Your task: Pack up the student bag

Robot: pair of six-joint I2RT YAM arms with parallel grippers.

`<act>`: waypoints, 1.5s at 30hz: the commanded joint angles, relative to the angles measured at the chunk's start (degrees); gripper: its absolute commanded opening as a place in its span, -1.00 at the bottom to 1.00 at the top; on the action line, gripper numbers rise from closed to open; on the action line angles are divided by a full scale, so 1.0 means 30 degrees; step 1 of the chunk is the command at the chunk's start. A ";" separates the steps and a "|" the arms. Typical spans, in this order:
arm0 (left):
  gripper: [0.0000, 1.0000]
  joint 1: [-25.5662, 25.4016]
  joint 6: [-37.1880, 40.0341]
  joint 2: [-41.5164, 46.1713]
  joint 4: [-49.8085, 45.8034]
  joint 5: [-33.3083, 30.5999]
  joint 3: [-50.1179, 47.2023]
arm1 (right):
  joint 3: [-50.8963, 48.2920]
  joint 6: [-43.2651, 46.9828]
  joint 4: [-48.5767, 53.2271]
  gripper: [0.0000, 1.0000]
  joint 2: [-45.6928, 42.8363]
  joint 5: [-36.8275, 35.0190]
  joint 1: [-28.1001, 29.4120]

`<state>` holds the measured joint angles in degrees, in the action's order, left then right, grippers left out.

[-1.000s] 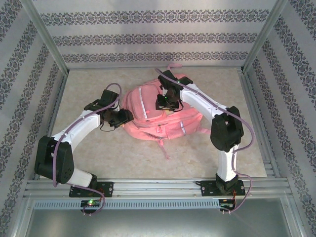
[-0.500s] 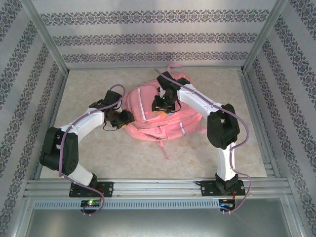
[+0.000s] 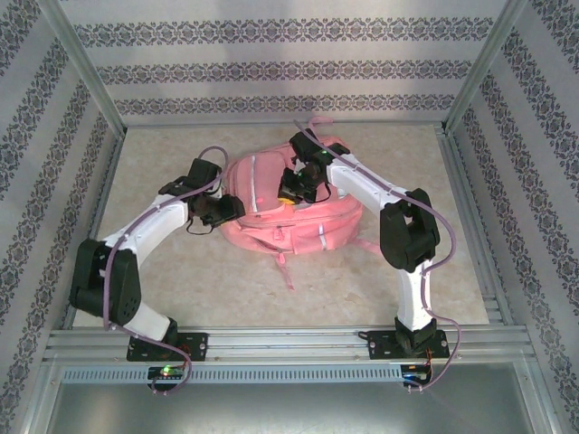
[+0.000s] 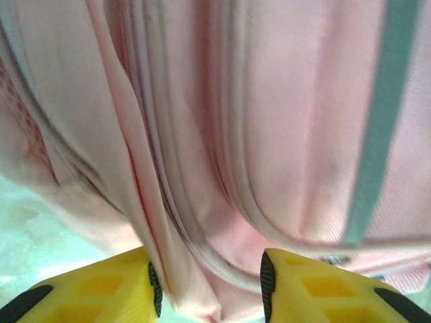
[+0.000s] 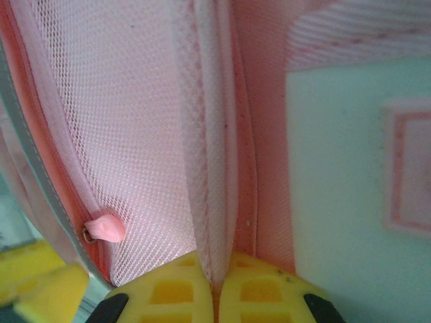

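Observation:
The student bag (image 3: 312, 221), a large pink backpack, lies in the middle of the table. My left gripper (image 3: 237, 210) is at its left side. In the left wrist view a bunched fold of the bag's fabric (image 4: 202, 256) fills the gap between the yellow fingers of the left gripper (image 4: 209, 286), next to a pale strip (image 4: 380, 121). My right gripper (image 3: 291, 192) sits on the bag's top. In the right wrist view the right gripper (image 5: 215, 279) is shut on a padded mesh edge (image 5: 212, 168) of the bag, with a pink zipper pull (image 5: 104, 229) to the left.
A loose pink strap (image 3: 285, 269) trails from the bag toward the near edge. Aluminium rails (image 3: 289, 339) run along the front. Metal posts (image 3: 86, 68) and patterned walls enclose the beige tabletop (image 3: 172, 149) on three sides.
The right gripper's jaws have closed on the mesh edge. The bag has shifted left and changed shape. The left arm has moved slightly farther from its base, still at the bag's left side.

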<state>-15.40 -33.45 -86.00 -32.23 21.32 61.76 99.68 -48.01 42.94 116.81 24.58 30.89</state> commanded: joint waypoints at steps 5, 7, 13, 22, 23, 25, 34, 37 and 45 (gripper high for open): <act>-0.07 -0.2307 0.1096 0.3376 -0.1113 -0.0540 -0.1350 | 0.0400 -0.4627 -0.3141 -1.00 -0.1085 -0.0432 0.0146; -0.04 -0.3225 0.0821 0.3947 -0.0324 -0.0954 -0.2418 | 0.0145 -0.5398 -0.3578 -1.00 -0.1061 -0.0477 0.0117; 0.00 -0.5704 0.0517 0.3632 0.1231 -0.3568 -0.4119 | -0.0203 -0.6542 -0.3817 -1.00 -0.0948 -0.0860 0.0152; -0.02 -0.7847 0.0713 0.1243 0.2845 -0.5853 -0.3858 | -0.0935 -0.7018 -0.4079 -1.00 -0.0819 -0.0927 0.0229; -0.05 -0.7994 0.0736 0.1016 0.2916 -0.6012 -0.3749 | -0.1063 -0.7078 -0.4158 -1.00 -0.0822 -0.0927 0.0218; -0.10 -0.8180 0.0801 0.0448 0.3131 -0.6260 -0.3481 | -0.1284 -0.7200 -0.4307 -1.00 -0.0847 -0.0870 0.0248; -0.26 -0.8717 0.0905 -0.1485 0.3448 -0.6559 -0.1930 | -0.1927 -0.7347 -0.4669 -1.00 -0.0903 -0.0909 0.0190; -0.28 -0.8839 0.0700 -0.1979 0.3297 -0.6880 -0.1679 | -0.2169 -0.7522 -0.4844 -1.00 -0.0955 -0.0920 0.0139; -0.34 -0.8900 -0.0095 -0.2963 0.2320 -0.7889 -0.1453 | -0.2201 -0.7967 -0.5098 -1.00 -0.0778 -0.0848 0.0131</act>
<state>-41.30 -32.51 -93.76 -23.40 0.69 56.47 93.89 -69.34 28.80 115.87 23.49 31.40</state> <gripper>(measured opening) 0.333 0.078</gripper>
